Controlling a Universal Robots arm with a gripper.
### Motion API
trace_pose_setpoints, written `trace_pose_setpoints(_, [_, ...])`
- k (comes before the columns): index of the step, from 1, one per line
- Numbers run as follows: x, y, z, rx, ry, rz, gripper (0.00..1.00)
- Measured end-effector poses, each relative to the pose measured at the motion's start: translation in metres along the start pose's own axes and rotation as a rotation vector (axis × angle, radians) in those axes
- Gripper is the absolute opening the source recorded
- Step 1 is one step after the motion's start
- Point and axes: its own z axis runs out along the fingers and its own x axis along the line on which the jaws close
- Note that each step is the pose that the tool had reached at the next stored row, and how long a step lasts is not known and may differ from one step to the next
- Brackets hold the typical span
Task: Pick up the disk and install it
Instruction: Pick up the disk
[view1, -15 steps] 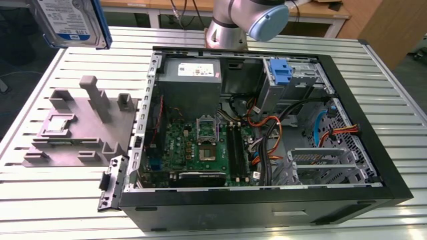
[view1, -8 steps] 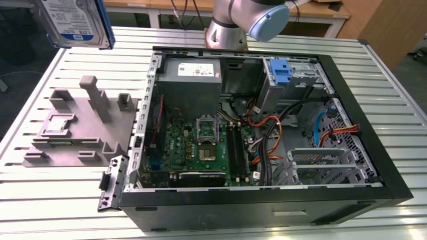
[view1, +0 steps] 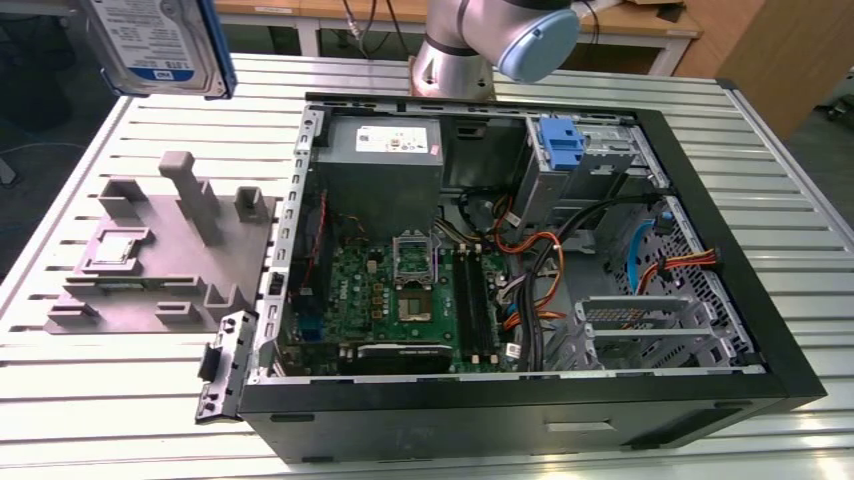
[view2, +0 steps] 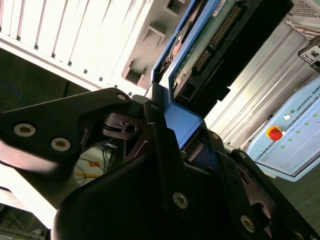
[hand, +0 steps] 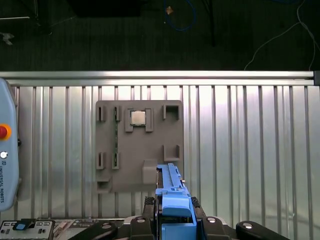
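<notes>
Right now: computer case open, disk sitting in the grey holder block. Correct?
Not quite. The disk is not in the grey holder block: the pincer is shut on its blue carrier and holds it up, clear of the block, as the exterior view and the first wrist view show. The computer case is open, as you say.

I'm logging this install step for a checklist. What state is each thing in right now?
disk: in the air above the table, held by the gripper.
gripper: shut on the disk.
grey holder block: resting on the table, with a chip seated in one recess.
computer case: lying on its side, side panel off, interior exposed.
</notes>
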Motion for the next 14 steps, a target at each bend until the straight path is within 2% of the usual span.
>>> trace_pose_setpoints(14, [-0.0001,-0.0049,-0.0001,0.0000,0.0000,0.000,0.37])
